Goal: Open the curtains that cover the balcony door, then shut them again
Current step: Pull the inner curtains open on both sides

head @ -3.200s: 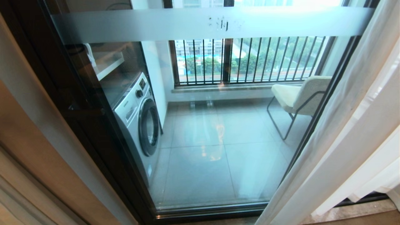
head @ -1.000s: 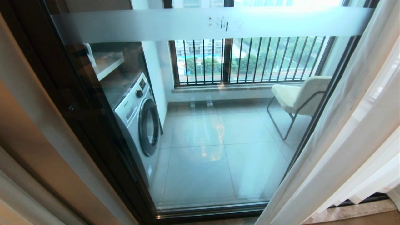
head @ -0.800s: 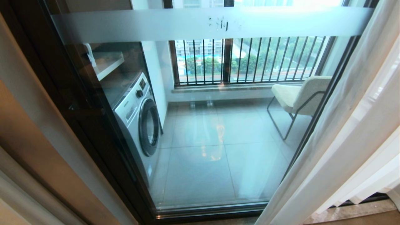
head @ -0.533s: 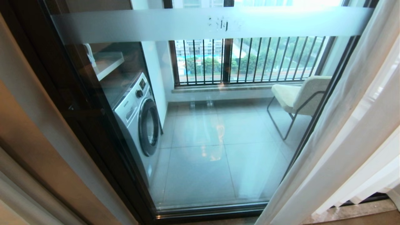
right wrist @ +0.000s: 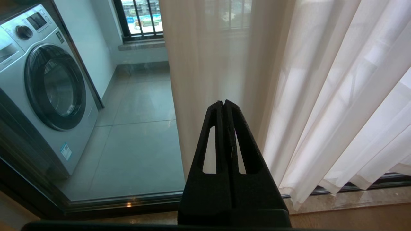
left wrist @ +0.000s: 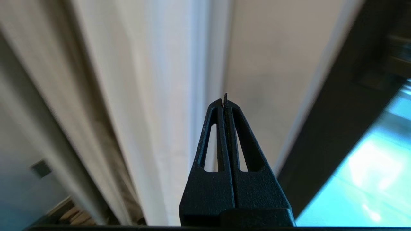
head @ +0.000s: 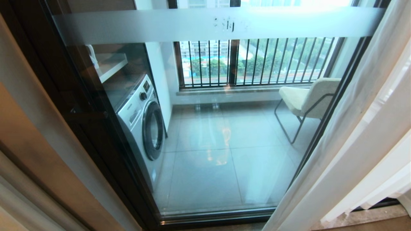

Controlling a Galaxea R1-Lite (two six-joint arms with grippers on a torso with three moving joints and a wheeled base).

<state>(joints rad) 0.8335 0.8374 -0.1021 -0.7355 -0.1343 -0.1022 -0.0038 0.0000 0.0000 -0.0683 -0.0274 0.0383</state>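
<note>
We see the curtains (head: 350, 134) gathered on the right, their tops cut off, leaving the balcony door (head: 205, 25) glass bare. Our left pincer (left wrist: 224, 102) is closed beside blurred fabric, holding nothing. Our right pincer (right wrist: 223, 104) is closed, empty.

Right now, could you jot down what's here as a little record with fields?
Curtains: sheer white curtains gathered at the right of the glass
Balcony door: balcony door mostly uncovered, frosted band across the top
Behind the glass: washing machine on the left, chair on the right
Left gripper: left gripper shut, holding nothing, by the fabric at the left
Right gripper: right gripper shut, empty, pointing at the curtains
</note>
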